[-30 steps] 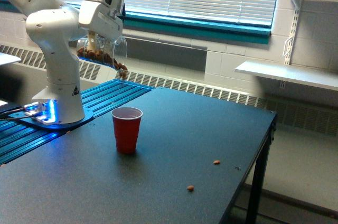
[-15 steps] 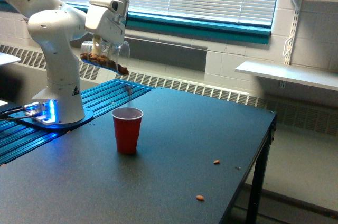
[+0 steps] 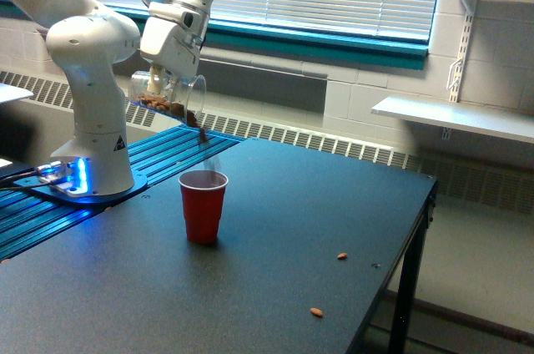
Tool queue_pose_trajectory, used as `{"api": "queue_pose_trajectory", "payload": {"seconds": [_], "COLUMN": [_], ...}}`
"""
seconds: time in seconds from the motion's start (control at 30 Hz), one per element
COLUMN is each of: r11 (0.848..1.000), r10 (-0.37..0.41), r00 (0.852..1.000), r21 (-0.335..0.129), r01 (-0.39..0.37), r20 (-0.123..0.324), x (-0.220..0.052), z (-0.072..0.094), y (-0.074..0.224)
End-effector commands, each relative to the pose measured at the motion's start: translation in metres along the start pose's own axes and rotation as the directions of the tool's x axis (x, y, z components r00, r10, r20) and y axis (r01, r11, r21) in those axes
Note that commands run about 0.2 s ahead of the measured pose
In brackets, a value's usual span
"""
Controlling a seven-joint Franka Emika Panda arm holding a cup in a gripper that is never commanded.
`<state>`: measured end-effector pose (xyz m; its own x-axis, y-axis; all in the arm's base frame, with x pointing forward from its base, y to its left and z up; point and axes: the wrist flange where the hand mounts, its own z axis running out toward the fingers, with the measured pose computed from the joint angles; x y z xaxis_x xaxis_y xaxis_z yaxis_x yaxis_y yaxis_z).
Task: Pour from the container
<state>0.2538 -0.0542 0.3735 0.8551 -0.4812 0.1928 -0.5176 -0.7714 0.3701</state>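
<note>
my claw (image 3: 167,78) pinches clear container (image 3: 169,97), tipped mouth-down above red cup (image 3: 203,204). brown pieces (image 3: 163,104) crowd at lip, some falling toward cup. risk: pieces bounce off rim or overshoot, joining strays (image 3: 316,312) on table (image 3: 275,287).

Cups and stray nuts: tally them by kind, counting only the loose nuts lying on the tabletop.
Clear cup, tilted, in the gripper: 1
Red cup, upright on the table: 1
Loose nuts on the tabletop: 2
Total: 4
</note>
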Motion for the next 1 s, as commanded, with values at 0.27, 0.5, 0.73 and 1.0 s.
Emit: {"api": "queue_pose_trajectory", "payload": {"seconds": [0.27, 0.5, 0.73, 1.0], "r11": [0.998, 0.997, 0.995, 0.992], "r10": [-0.002, 0.001, -0.013, -0.026], "r00": [0.999, 0.999, 0.999, 0.998], "r21": [-0.059, -0.082, -0.101, -0.124], "r01": [0.004, 0.003, 0.017, 0.033], "r20": [0.034, 0.042, 0.047, 0.051], "x": [-0.012, -0.014, -0.015, -0.011], "z": [0.018, 0.022, 0.026, 0.028], "y": [-0.009, -0.011, -0.015, -0.020]}}
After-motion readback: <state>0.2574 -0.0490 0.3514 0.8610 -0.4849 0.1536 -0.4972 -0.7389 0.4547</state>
